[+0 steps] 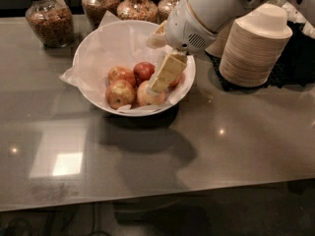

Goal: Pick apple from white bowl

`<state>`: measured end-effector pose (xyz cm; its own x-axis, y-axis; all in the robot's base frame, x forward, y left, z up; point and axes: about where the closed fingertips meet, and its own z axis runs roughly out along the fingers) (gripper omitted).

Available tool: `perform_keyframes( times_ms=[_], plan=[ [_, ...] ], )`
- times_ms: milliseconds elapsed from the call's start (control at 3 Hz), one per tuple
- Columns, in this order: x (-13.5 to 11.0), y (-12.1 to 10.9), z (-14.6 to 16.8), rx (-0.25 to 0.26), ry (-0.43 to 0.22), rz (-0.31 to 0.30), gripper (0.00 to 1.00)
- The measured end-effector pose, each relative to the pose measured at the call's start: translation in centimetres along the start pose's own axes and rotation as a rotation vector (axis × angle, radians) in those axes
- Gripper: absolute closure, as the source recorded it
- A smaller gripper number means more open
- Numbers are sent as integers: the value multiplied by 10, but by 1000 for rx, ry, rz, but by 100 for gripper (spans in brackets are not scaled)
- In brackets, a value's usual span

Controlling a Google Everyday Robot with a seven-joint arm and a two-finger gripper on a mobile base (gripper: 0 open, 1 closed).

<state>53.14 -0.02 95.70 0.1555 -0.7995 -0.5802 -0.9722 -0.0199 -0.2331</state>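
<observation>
Apples (120,93), five in number, lie in the paper-lined white bowl (183,90) on the grey counter (236,146). Gripper (158,85) hangs inside the bowl's right side, over one apple; it is mostly open; whether it is closing cannot be told.

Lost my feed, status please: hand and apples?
Hand inside white bowl, above the apples. Apples all in bowl, none lifted. Stacked paper bowls beside it, not blocking.
</observation>
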Motion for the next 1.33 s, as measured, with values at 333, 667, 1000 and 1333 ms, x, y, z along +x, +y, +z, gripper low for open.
perform_keyframes(
  times_ms=[333, 667, 1000, 1333],
  plan=[
    [-11, -1, 12, -28, -22, -21, 39],
    [-16, -3, 23, -46, -31, -30, 38],
    [-15, -6, 34, -61, -34, -27, 38],
    [-14, -8, 45, -82, -36, -23, 39]
  ],
)
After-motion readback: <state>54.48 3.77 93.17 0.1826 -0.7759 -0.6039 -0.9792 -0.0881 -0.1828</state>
